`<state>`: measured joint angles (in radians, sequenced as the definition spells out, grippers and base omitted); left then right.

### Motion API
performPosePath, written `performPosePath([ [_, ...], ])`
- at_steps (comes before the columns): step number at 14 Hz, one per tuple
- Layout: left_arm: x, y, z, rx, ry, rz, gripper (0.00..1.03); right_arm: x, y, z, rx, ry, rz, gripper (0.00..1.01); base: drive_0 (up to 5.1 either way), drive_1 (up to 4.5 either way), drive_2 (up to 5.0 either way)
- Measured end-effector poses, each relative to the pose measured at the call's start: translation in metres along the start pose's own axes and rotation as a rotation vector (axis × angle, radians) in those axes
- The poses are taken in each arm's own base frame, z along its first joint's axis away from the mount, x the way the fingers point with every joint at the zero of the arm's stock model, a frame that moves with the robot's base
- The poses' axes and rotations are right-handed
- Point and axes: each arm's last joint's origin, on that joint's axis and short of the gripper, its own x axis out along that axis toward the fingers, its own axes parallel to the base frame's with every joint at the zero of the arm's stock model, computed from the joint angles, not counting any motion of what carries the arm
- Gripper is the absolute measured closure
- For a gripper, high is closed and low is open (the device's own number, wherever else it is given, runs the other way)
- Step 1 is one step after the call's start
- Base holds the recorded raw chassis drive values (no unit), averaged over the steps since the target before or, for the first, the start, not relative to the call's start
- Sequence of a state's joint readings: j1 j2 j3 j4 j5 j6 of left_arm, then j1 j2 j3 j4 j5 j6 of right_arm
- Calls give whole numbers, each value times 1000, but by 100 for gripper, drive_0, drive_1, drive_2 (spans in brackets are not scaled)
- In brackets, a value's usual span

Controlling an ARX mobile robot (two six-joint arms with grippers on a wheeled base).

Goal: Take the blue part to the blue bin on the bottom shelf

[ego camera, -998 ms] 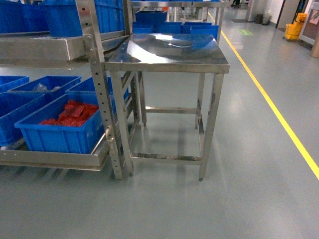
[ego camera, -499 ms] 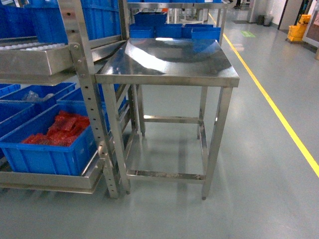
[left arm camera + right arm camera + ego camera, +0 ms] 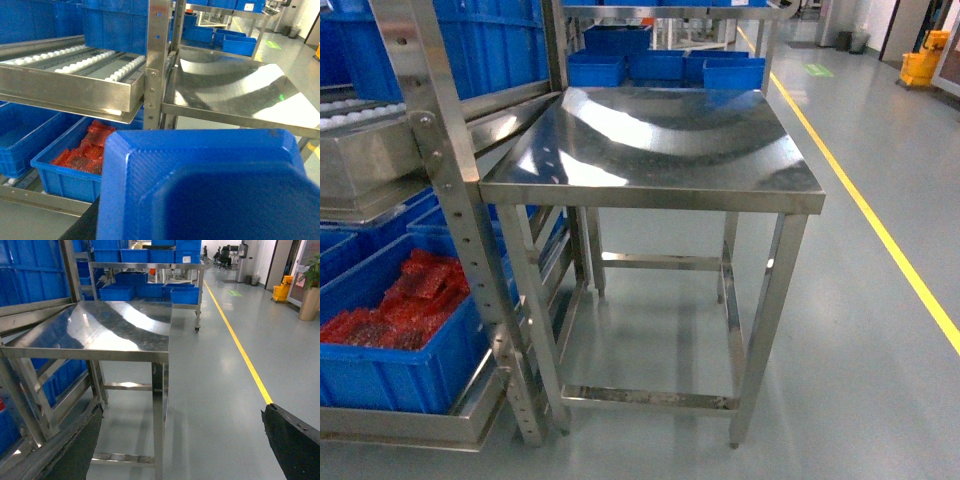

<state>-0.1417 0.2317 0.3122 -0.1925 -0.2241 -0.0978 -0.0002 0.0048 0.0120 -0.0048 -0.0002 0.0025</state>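
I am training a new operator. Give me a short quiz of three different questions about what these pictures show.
1. True or false: the blue part shows in the head view.
2. What lies in the blue bin on the bottom shelf? A) red packets B) yellow buttons C) nothing
3. Fill in: the floor line to the right of the steel table is ____.
Key: 1 false; 2 A; 3 yellow.

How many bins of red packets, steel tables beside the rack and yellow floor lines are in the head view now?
Bin of red packets: 1
Steel table: 1
Yellow floor line: 1
Total: 3
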Motion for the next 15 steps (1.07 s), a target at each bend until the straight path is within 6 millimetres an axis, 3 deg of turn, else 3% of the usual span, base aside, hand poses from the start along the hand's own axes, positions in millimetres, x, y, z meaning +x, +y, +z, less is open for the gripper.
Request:
performPosePath([
  [5, 0, 0, 0, 1, 3, 1, 60, 0, 0, 0, 0, -1, 0, 3, 2, 403, -399],
  [13, 0, 0, 0, 1, 3, 0, 60, 0, 0, 0, 0, 0, 0, 3, 0, 0, 0],
  [15, 0, 0, 0, -1, -4, -6, 60, 0, 0, 0, 0, -1, -1, 3, -382, 476, -36],
])
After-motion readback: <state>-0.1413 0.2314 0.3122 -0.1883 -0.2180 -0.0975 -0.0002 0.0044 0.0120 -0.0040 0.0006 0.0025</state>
